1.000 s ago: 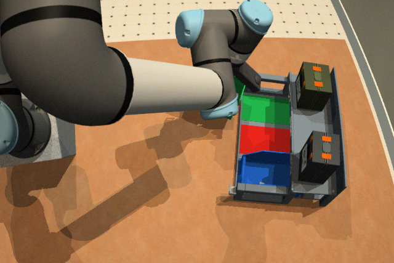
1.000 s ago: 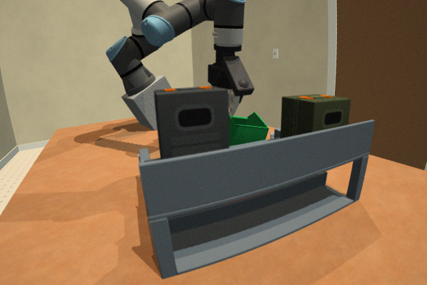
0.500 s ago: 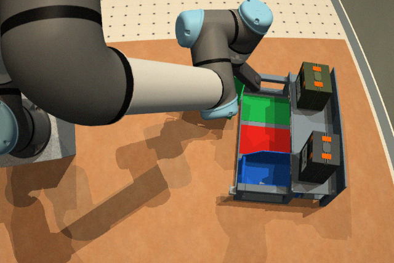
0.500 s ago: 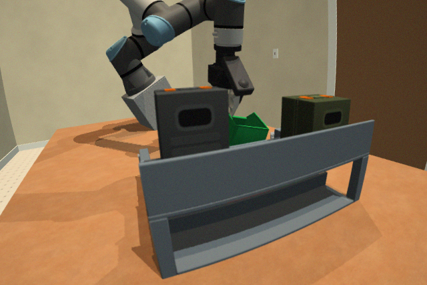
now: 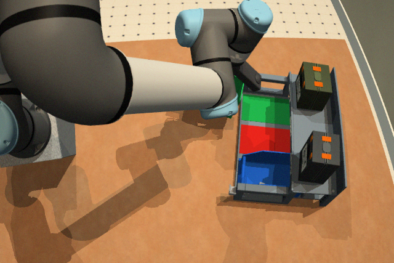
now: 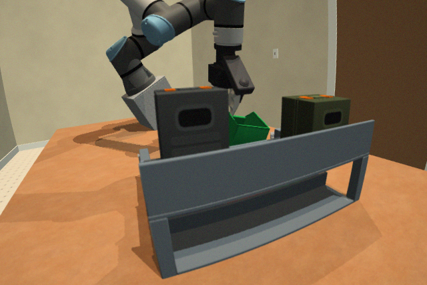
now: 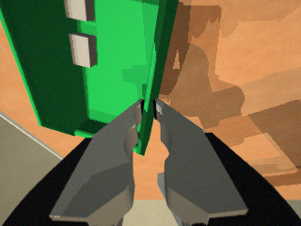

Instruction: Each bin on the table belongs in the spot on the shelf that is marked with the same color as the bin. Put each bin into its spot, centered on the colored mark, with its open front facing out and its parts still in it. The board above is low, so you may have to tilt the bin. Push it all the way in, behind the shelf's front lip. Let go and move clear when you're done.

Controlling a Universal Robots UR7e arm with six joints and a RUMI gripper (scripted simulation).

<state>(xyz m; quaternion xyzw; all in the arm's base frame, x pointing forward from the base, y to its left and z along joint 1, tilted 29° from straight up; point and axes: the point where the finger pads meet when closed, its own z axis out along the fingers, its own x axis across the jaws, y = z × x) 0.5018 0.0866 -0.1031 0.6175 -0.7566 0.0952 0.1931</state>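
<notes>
My gripper (image 7: 149, 100) is shut on the thin side wall of the green bin (image 7: 101, 61) and holds it tilted above the table, just in front of the shelf. Two grey parts (image 7: 84, 48) lie inside the bin. In the exterior view the green bin (image 6: 246, 128) shows behind the shelf, under the gripper (image 6: 235, 102). In the top view only an edge of the bin (image 5: 238, 86) shows beside the wrist. The shelf has a green mark (image 5: 265, 108) and a red mark (image 5: 264, 139), both bare. A blue bin (image 5: 262, 167) sits in the blue spot.
A grey shelf (image 5: 286, 135) stands on the orange table. A dark grey case (image 5: 319, 154) and an olive case (image 5: 313, 85) stand on its top board. The shelf's back panel (image 6: 255, 167) faces the exterior view. The arm's base (image 5: 28, 132) is at the left.
</notes>
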